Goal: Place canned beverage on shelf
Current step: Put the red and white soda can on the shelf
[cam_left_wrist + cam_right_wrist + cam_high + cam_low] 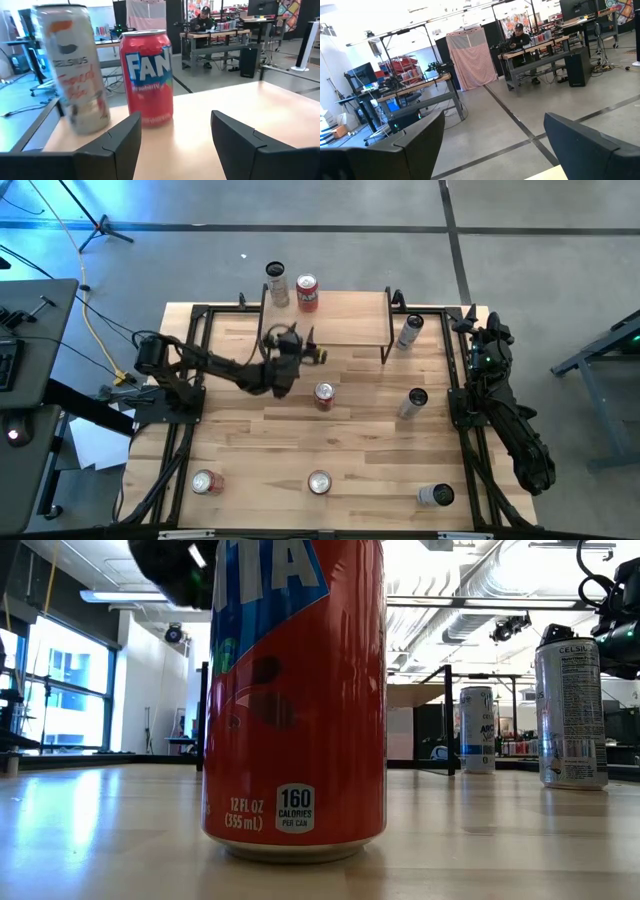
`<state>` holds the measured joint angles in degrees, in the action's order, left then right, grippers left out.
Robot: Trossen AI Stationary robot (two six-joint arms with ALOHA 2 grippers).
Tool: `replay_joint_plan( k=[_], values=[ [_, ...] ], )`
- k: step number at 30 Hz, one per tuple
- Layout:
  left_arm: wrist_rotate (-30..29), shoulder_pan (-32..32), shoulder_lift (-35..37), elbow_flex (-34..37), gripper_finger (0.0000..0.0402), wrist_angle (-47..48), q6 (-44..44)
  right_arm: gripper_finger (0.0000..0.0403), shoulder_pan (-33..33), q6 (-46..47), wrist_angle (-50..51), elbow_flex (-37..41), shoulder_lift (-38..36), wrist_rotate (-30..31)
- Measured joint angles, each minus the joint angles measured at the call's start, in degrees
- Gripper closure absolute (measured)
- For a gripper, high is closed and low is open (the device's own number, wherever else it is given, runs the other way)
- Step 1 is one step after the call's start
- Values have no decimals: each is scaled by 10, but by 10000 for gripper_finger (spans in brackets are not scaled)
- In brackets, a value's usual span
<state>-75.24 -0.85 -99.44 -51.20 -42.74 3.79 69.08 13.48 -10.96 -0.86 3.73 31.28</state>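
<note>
High view: left gripper [300, 352] hangs before the low wooden-topped, black-legged shelf [350, 320], its fingers apart, holding nothing. A red aluminium beverage can [323, 395] stands on the table just beside it. Judged rigid, smooth, slippery, dentable; grip mid-body. Right gripper [478, 330] waits, open.

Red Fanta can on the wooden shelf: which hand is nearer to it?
Left. The left hand is at the shelf's front edge just before the red Fanta can; the right hand waits at the table's right rail.
</note>
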Motion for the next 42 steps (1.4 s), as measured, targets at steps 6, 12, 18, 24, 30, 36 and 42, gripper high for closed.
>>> replay_joint_plan(
  k=[6,12,18,24,30,36,42],
  values=[
    [-128,-113,1,0,192,0,-26,75,0,0,0,0,0,0],
    [-148,-219,1,0,192,0,-72,75,0,0,0,0,0,0],
    [-148,-293,1,0,192,0,-76,75,0,0,0,0,0,0],
    [-148,-333,1,0,192,0,-44,75,0,0,0,0,0,0],
    [-148,-346,1,0,168,0,33,75,0,0,0,0,0,0],
    [-148,-344,-16,0,110,9,109,75,0,0,0,0,0,0],
    [-148,-357,-23,0,47,9,111,75,0,0,0,0,0,0]
  ],
)
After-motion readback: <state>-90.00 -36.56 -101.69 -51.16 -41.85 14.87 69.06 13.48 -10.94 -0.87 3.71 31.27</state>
